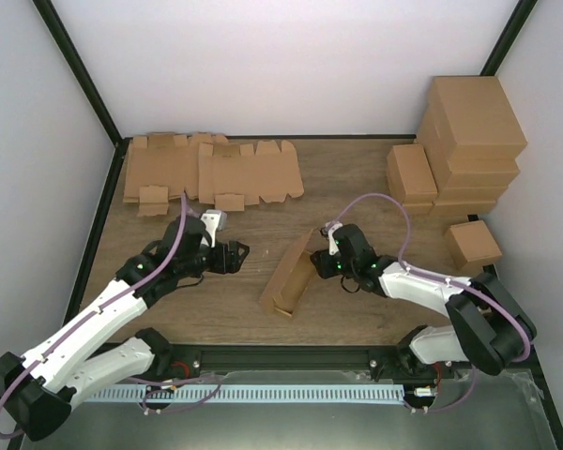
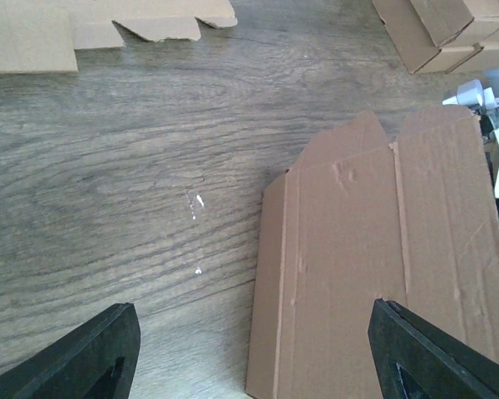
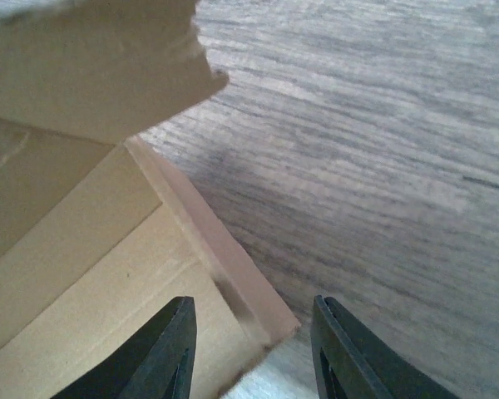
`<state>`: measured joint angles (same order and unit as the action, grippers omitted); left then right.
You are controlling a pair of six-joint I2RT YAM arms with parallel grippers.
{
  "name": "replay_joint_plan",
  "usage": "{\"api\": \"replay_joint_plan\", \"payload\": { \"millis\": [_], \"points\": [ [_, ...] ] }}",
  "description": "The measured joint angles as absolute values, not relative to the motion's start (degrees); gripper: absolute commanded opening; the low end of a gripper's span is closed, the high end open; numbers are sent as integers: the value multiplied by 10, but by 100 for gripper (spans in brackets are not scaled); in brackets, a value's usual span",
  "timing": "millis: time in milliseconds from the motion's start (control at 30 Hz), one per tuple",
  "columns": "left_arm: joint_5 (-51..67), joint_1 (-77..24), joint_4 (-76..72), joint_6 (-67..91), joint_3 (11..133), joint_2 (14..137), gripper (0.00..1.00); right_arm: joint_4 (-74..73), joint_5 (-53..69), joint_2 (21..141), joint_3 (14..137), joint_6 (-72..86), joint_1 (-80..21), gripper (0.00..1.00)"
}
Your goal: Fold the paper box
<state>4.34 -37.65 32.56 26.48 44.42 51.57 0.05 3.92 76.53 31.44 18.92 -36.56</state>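
Paper box (image 1: 291, 277) rim sits inside half-open right claw (image 3: 251, 306); left claw (image 2: 254, 306) wide, empty.

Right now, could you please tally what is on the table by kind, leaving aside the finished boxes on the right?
flat cardboard blanks: 2 in view
partly folded paper box: 1
robot arms: 2
Total: 5
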Motion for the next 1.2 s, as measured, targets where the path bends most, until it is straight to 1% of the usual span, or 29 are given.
{"api": "replay_joint_plan", "payload": {
  "millis": [67,233,467,733,900,1067,1200],
  "points": [
    [54,-376,325,267,444,513,83,14,43,751,294,193,-366,40],
    [126,-381,318,269,438,512,85,37,53,716,264,198,-366,40],
    [166,-419,318,278,438,514,85,64,55,762,270,197,-366,37],
    [159,-428,326,284,446,512,86,81,53,798,298,183,-366,36],
    [146,-428,338,281,466,513,86,98,53,812,307,166,-366,26],
    [130,-428,357,272,494,517,86,108,56,829,318,159,-366,23],
    [119,-428,370,267,510,518,86,110,57,829,318,159,-366,15]
  ]
}}
